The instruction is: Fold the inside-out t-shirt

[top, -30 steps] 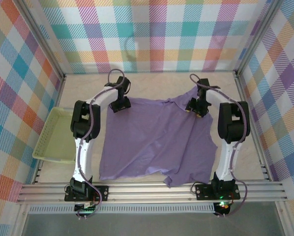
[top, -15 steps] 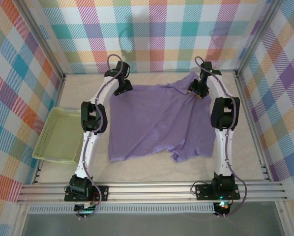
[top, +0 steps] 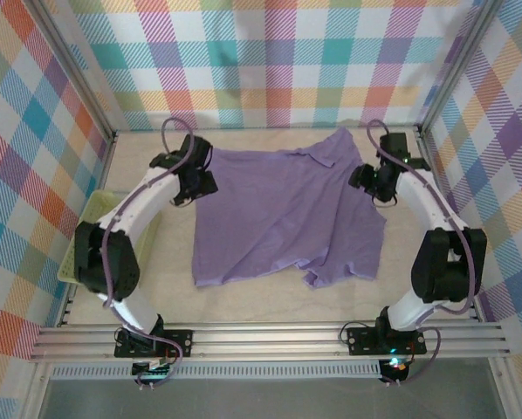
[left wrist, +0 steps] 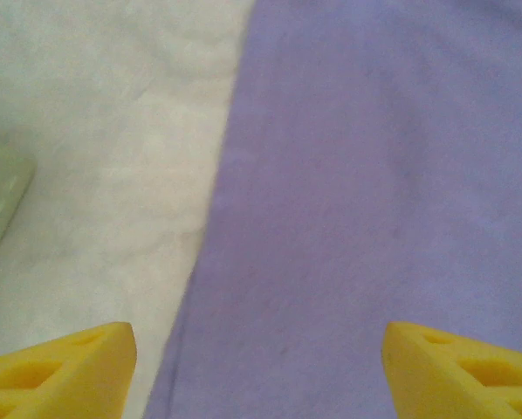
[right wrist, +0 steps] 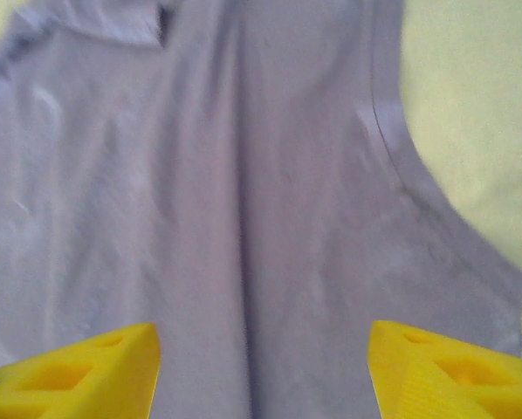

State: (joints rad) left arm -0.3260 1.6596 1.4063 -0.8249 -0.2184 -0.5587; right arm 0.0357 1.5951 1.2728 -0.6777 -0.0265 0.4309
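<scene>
1. The left arm (top: pixel 139 201) covers part of the tray (top: pixel 82 214).
2. Both wrist views cut the t-shirt (left wrist: pixel 374 192) at their edges.
3. The yellow fingers (right wrist: pixel 86 371) run off the bottom edge there.

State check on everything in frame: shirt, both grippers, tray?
t-shirt: spread out on the table, wrinkled, unfolded; near hem bunched toward its right end.
left gripper: fingers open, empty, above the t-shirt's left edge.
right gripper: fingers open, empty, above the t-shirt's right side.
tray: at the table's left edge, partly hidden by the left arm.
</scene>
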